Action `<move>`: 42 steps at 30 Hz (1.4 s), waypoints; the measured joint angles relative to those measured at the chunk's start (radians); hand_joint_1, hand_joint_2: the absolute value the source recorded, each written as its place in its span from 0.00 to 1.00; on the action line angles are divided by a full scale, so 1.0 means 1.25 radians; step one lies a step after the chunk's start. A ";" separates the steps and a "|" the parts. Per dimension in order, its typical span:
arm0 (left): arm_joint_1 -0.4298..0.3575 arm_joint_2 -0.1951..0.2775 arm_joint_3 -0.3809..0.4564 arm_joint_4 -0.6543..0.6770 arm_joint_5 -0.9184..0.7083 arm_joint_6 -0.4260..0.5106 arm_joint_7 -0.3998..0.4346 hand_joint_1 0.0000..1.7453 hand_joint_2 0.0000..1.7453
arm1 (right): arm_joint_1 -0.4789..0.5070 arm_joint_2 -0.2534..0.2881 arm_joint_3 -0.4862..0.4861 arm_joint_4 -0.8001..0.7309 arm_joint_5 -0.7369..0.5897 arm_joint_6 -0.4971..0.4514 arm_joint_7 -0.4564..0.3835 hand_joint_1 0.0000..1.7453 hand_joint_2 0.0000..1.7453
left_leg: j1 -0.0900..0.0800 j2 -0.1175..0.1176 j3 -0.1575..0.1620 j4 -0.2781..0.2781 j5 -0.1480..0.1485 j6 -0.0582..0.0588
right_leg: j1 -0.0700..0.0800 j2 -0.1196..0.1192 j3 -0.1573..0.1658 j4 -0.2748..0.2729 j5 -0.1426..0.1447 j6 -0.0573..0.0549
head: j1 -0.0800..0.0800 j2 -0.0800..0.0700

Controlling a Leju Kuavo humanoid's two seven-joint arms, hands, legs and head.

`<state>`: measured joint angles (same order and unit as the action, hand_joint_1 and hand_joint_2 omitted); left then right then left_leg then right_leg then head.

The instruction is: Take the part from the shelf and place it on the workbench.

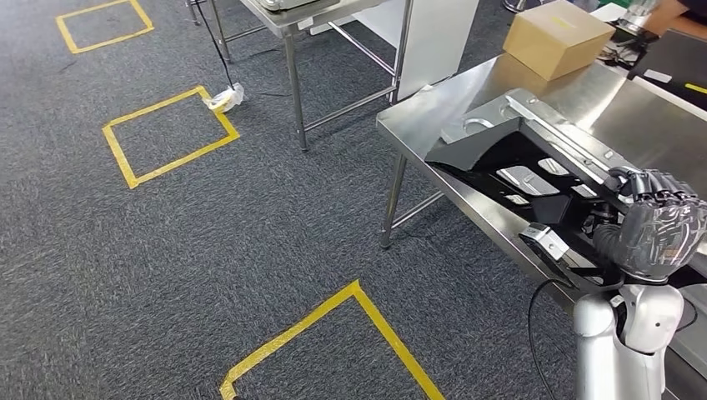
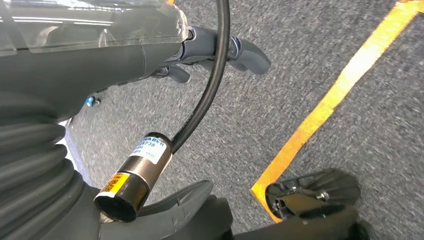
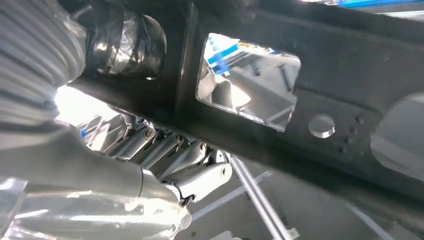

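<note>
A large black part (image 1: 517, 167) with several cutouts lies tilted over the front edge of the steel workbench (image 1: 417, 117), its far end on the tabletop. My right hand (image 1: 654, 225) grips the part's near end, fingers wrapped over its rim. The right wrist view shows the black part (image 3: 325, 100) close up, with my silver fingers (image 3: 170, 150) curled under it. My left hand (image 2: 150, 50) hangs over the grey carpet, fingers (image 2: 245, 52) apart and holding nothing.
A cardboard box (image 1: 557, 37) stands at the back of the workbench, with a person's hand (image 1: 667, 17) beyond it. A second steel table (image 1: 292, 25) stands to the left. Yellow tape squares (image 1: 167, 133) mark the carpet, one (image 1: 358, 325) close to my feet.
</note>
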<state>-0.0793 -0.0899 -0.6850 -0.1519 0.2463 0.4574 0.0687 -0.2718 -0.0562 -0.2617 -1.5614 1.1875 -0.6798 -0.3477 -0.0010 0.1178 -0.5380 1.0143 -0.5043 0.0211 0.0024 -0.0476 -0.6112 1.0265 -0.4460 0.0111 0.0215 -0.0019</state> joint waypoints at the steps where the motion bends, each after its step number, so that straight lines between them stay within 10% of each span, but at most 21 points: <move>1: -0.001 0.000 0.000 0.000 0.000 0.000 0.000 0.00 1.00 | 0.000 -0.002 0.000 0.000 0.000 0.000 0.000 0.99 1.00 | 0.001 -0.008 0.001 0.004 -0.005 -0.004 | -0.002 0.009 0.002 -0.003 0.001 -0.004 | 0.000 0.000; 4: -0.002 -0.001 0.000 0.000 0.000 0.000 0.000 0.00 1.00 | -0.006 -0.005 0.002 -0.001 0.000 0.000 0.000 0.99 1.00 | 0.007 -0.072 -0.042 0.104 -0.064 -0.011 | -0.009 0.036 0.006 -0.008 0.005 -0.018 | -0.001 0.000; 7: 0.002 -0.001 0.000 0.000 0.000 0.000 0.000 0.00 1.00 | -0.007 -0.006 0.006 0.001 0.003 0.000 0.002 0.99 1.00 | 0.008 -0.089 -0.116 0.239 -0.102 -0.013 | -0.008 0.069 0.005 -0.005 0.004 -0.021 | -0.001 0.000; 11: 0.003 0.000 0.000 0.000 0.000 -0.002 0.001 0.00 1.00 | -0.024 -0.023 0.017 0.001 0.011 0.000 0.024 0.99 1.00 | 0.010 -0.133 -0.063 0.082 0.004 -0.004 | -0.009 0.117 0.002 0.008 -0.001 -0.016 | -0.001 0.000; 13: 0.003 0.000 -0.001 0.000 0.001 -0.005 0.002 0.00 1.00 | -0.040 -0.038 0.028 0.001 0.011 0.000 0.043 0.99 1.00 | 0.010 -0.165 -0.040 0.026 0.021 0.000 | -0.012 0.138 -0.006 0.013 -0.002 -0.005 | -0.001 0.000; 16: 0.001 -0.002 -0.002 0.000 0.002 -0.006 0.004 0.00 1.00 | -0.048 -0.063 0.044 0.001 0.013 0.000 0.069 0.99 1.00 | 0.008 -0.144 -0.033 0.015 0.025 0.012 | -0.018 0.153 -0.014 0.011 0.003 0.013 | 0.000 0.000; 20: 0.002 -0.004 -0.002 0.000 0.003 -0.006 0.008 0.00 1.00 | -0.056 -0.085 0.060 0.003 0.016 0.000 0.091 0.99 1.00 | 0.008 -0.098 -0.026 -0.001 0.031 0.027 | -0.014 0.054 -0.073 0.135 -0.066 0.025 | 0.005 0.000; 23: 0.004 -0.005 -0.003 0.000 0.003 -0.008 0.012 0.00 1.00 | -0.048 -0.087 0.068 0.006 0.015 0.000 0.095 0.99 1.00 | 0.008 -0.062 -0.025 0.000 0.026 0.027 | -0.020 0.040 -0.112 0.211 -0.079 0.032 | 0.005 0.000; 28: 0.002 -0.004 -0.005 0.000 0.003 -0.008 0.013 0.00 1.00 | -0.044 -0.087 0.075 0.008 0.015 0.000 0.096 0.99 1.00 | 0.002 -0.014 -0.010 0.002 0.011 0.012 | -0.009 -0.021 -0.006 0.003 0.009 0.019 | 0.005 0.000; 31: 0.000 -0.005 -0.005 0.000 0.003 -0.008 0.015 0.00 1.00 | -0.041 -0.090 0.076 0.008 0.014 0.000 0.095 0.99 1.00 | 0.002 0.006 -0.001 0.000 0.004 -0.002 | -0.007 0.004 -0.006 -0.003 0.009 0.002 | 0.005 0.000; 37: 0.001 -0.005 -0.006 0.000 0.005 -0.008 0.018 0.00 1.00 | -0.041 -0.092 0.085 0.011 0.013 0.000 0.094 0.99 1.00 | 0.008 -0.087 -0.103 0.213 -0.094 -0.014 | -0.013 0.064 0.001 -0.012 0.015 -0.019 | 0.004 0.000; 39: 0.003 -0.004 -0.006 0.000 0.007 -0.008 0.021 0.00 1.00 | -0.040 -0.092 0.087 0.015 0.013 0.000 0.094 0.99 1.00 | 0.008 -0.090 -0.108 0.204 -0.063 -0.013 | -0.013 0.088 0.001 -0.008 0.013 -0.019 | 0.004 0.000; 42: 0.002 -0.002 -0.006 0.000 0.010 -0.008 0.024 0.00 1.00 | -0.040 -0.092 0.088 0.019 0.013 0.000 0.094 0.99 1.00 | 0.013 -0.138 -0.056 0.067 0.015 -0.007 | -0.013 0.122 -0.005 0.005 0.008 -0.012 | 0.005 0.000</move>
<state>-0.0771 -0.0930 -0.6925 -0.1520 0.2584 0.4472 0.0990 -0.3217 -0.1713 -0.1520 -1.5377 1.2037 -0.6794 -0.2304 0.0147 -0.0546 -0.6079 1.0983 -0.4854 0.0126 -0.0140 0.1049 -0.6177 1.0327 -0.4357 -0.0035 0.0272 -0.0019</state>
